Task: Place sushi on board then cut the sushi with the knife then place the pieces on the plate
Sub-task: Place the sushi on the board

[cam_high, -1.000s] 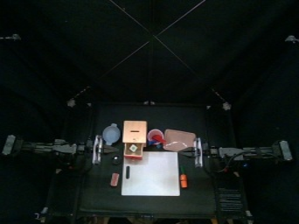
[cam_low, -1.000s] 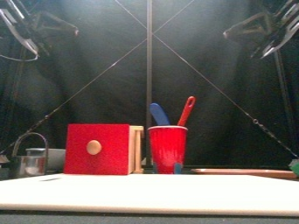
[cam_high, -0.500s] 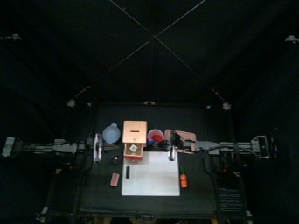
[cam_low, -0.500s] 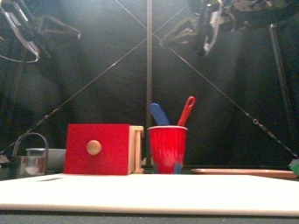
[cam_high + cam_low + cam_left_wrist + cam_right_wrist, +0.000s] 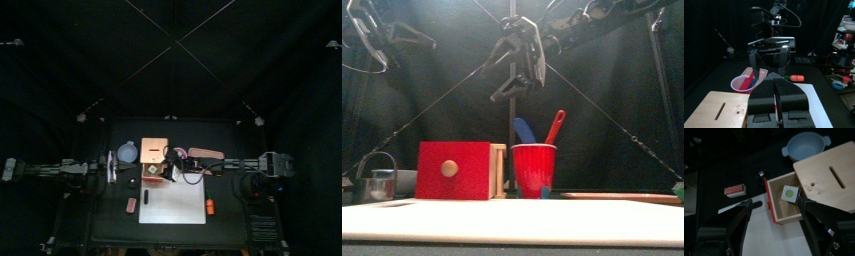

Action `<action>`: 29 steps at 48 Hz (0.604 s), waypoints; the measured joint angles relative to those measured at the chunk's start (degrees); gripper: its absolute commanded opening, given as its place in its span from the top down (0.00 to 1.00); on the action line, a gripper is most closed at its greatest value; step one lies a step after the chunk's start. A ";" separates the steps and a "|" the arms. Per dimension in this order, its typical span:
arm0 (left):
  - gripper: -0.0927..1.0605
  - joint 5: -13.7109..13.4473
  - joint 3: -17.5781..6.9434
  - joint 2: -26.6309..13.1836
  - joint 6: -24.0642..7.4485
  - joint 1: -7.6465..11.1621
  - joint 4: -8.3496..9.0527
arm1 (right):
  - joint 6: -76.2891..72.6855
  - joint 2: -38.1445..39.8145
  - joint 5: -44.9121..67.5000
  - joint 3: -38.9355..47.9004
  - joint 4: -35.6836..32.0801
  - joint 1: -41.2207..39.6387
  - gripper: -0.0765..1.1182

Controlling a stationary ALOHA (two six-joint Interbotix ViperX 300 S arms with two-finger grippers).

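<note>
**Top view.** The right arm comes in from the right and reaches past the middle. The right gripper [image 5: 171,172] is over the open drawer [image 5: 154,173] of the wooden box [image 5: 155,150]. The left gripper [image 5: 110,170] rests at the table's left side, near the blue-grey bowl [image 5: 126,153]. The white cutting board [image 5: 175,200] lies in front of the box with a small black piece near its left edge. The red cup [image 5: 177,154] is just beside the box, and the pink tray [image 5: 210,156] is to its right. An orange toy [image 5: 210,207] sits at the board's right edge and a red toy [image 5: 131,204] off its left edge.

**Front view.** The right gripper hangs high above the box and cup, well apart from both. The blue knife [image 5: 523,129] and red knife [image 5: 555,125] stand in the cup. The red drawer front [image 5: 453,170] hides whatever is in the drawer.

**Left wrist view.** The jaws are pressed together with nothing between them.

**Right wrist view.** The jaws are spread wide and empty, and the drawer sits in the gap between them. In the drawer is a sushi piece [image 5: 789,192], pale with a round green face, probably seen end-on. Whether more blocks lie beneath it cannot be told.

**Step in hand (judgement).** This looks like fetching the sushi from the drawer, so the task is barely begun.
- Come straight down with both jaws inside the drawer walls and centred on the green face.
- Close gently, since the blocks come apart.
- Lift clear of the rim before moving to the board.
- Main risk: a jaw catching the drawer edge.
</note>
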State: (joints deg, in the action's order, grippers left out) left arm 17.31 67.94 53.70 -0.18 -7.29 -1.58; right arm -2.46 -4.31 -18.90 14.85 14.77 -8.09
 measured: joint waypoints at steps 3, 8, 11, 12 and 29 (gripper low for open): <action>0.86 -0.09 0.00 0.00 0.00 -0.35 0.09 | -0.70 -1.58 -2.90 -2.72 0.62 -0.35 0.11; 0.86 0.00 0.00 0.00 0.00 -0.70 0.35 | -3.43 -3.60 -8.88 -7.21 0.70 -1.23 0.11; 0.86 0.00 0.00 0.00 0.00 -0.88 0.26 | -6.15 -5.01 -12.66 -9.14 0.26 -2.11 0.11; 0.86 0.00 -0.09 0.00 0.09 -0.88 0.35 | -7.56 -5.63 -13.97 -9.84 -0.26 -2.46 0.11; 0.86 0.09 0.35 1.23 -0.70 -6.06 0.79 | -22.68 -11.87 -20.83 -15.82 -12.48 -2.11 0.11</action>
State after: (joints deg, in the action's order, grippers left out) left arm 17.40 68.29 54.93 -0.88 -13.36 -0.79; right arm -25.14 -16.17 -39.73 -0.97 2.29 -10.20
